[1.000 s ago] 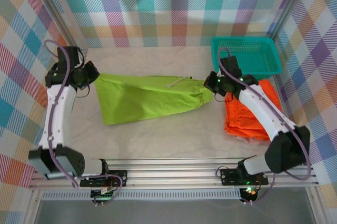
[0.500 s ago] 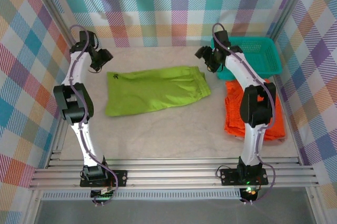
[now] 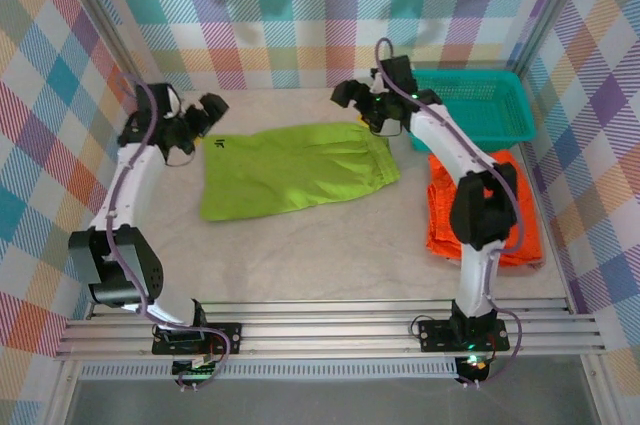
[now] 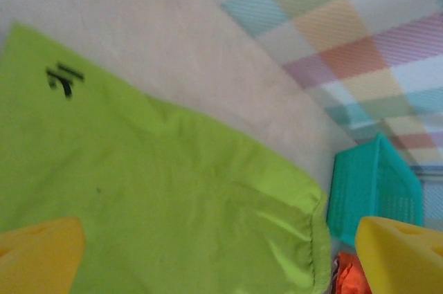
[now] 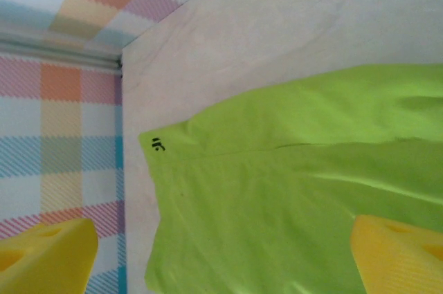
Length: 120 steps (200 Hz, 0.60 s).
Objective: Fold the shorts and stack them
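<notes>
Left pincer (image 3: 214,115) and right pincer (image 3: 350,108) gape wide beside the flat green shorts (image 3: 290,167).

Teal plastic mesh basket (image 3: 495,131) in the far right corner of a pale beige tabletop (image 3: 330,245). Pastel plaid walls (image 3: 300,15) behind and on both sides. Silver metal rails (image 3: 330,330) along the near edge.

The lime green shorts (image 3: 290,170) lie flat in the middle of the table (image 3: 330,245), folded in half. The gathered waistband (image 3: 380,160) is to the right, and a small black logo (image 3: 218,144) sits at the far left corner. The orange shorts (image 3: 528,235) sit in a rumpled heap well off to the right.
</notes>
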Each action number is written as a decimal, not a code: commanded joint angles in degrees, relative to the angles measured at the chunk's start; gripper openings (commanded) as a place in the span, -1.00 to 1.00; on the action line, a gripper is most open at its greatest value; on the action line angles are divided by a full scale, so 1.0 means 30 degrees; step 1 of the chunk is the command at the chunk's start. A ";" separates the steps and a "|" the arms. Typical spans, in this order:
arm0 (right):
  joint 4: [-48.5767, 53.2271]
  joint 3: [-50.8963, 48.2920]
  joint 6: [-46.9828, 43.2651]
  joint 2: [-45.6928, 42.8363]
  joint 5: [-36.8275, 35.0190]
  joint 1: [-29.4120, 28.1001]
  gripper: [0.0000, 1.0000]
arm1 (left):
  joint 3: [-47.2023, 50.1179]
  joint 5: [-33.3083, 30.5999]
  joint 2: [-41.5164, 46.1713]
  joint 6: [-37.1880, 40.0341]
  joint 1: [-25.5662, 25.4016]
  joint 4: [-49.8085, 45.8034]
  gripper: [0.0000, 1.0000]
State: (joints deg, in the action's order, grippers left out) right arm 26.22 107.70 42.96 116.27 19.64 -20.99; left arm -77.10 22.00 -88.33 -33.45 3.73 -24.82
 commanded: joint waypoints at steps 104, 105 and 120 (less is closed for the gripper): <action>0.2020 0.5283 -0.0255 0.7900 -0.1777 0.1001 0.86 | 1.1021 -0.2572 -0.0770 -0.1183 -0.2149 0.5050 1.00; 0.2017 0.5287 -0.0242 0.7936 -0.1818 0.1011 0.86 | 1.1021 -0.2594 -0.0750 -0.1183 -0.2150 0.5036 1.00; 0.2545 0.5321 0.0182 0.8240 -0.2229 0.1064 0.86 | 1.2016 -0.3129 -0.0519 -0.1208 -0.2124 0.4962 1.00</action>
State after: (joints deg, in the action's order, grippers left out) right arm 31.18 121.56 41.76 139.11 16.27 -18.33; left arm -45.98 17.56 -90.80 -37.74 -2.26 -8.32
